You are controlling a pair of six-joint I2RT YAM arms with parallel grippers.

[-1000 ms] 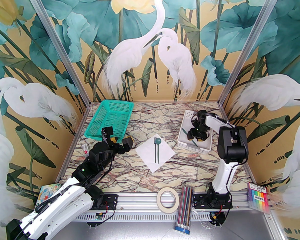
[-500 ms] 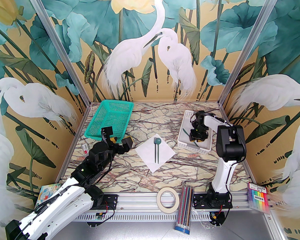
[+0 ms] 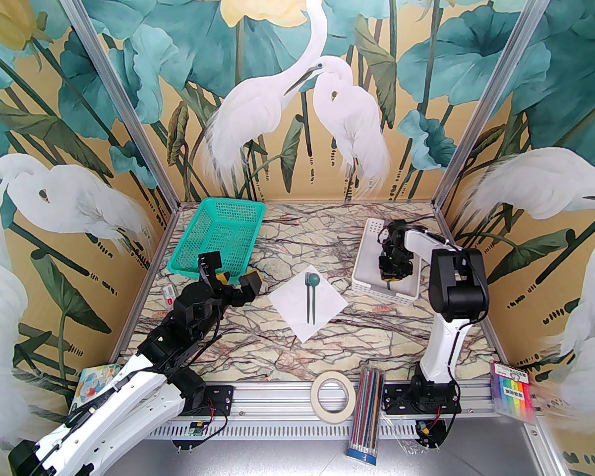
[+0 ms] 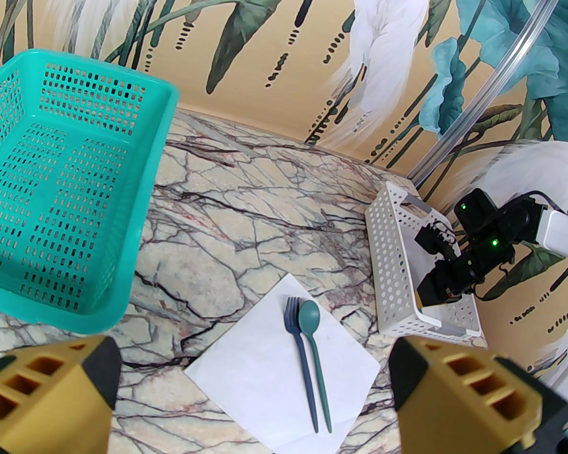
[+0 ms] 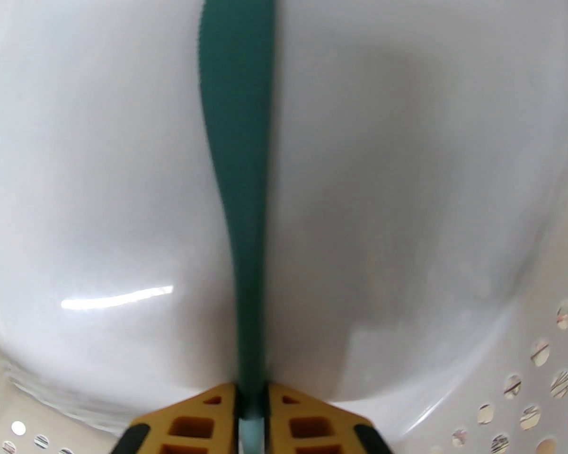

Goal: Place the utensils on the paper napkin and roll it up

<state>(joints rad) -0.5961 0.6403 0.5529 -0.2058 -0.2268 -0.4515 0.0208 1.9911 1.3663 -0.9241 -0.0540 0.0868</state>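
The white paper napkin [image 3: 297,315] [image 4: 260,376] lies as a diamond at the table's middle. On it rest a dark fork [image 3: 307,298] [image 4: 303,362] and a green spoon [image 3: 315,280] [image 4: 309,317], side by side. My left gripper [image 3: 230,271] [image 4: 253,381] hovers open just left of the napkin. My right gripper [image 3: 390,276] [image 5: 252,405] is down inside the white perforated basket [image 3: 364,266] [image 5: 525,395], shut on the handle of a slim green serrated utensil [image 5: 239,111] that lies on the basket floor.
A teal mesh basket [image 3: 223,231] [image 4: 66,182] stands at the back left. Along the near edge lie a tape roll [image 3: 333,394], a bundle of coloured pencils [image 3: 367,414] and a marker pack [image 3: 514,397]. A booklet [image 3: 94,380] lies at the near left.
My right gripper has turned slightly inside the white basket and its jaws have closed on the green utensil. The left arm has drifted a little to the left, still open.
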